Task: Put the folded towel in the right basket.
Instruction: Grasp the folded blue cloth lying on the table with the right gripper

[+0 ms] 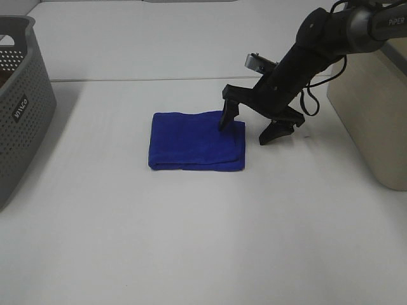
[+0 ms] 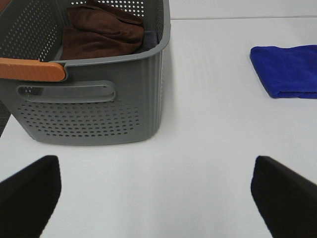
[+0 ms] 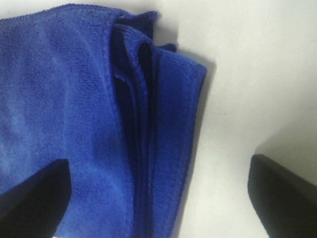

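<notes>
Exterior high: folded blue towel (image 1: 197, 141) flat on the table (image 1: 191, 241), well left of the beige right basket (image 1: 375, 127). Astride its right edge, right gripper (image 1: 243, 134) spread wide, holding nothing. Left wrist: left gripper (image 2: 156, 196) also wide open, empty, near the grey basket (image 2: 99, 119).

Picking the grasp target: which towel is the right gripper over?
The blue folded towel on the table; the right gripper straddles its edge. The brown towel lies in the grey basket.

Bright, even overhead light, white worktop (image 1: 191, 241) nearly washed out; soft shadows beside towel (image 1: 197, 141) and right claw (image 1: 243, 134); wrist-view fingertips (image 3: 34, 198) blurred, dark.
</notes>
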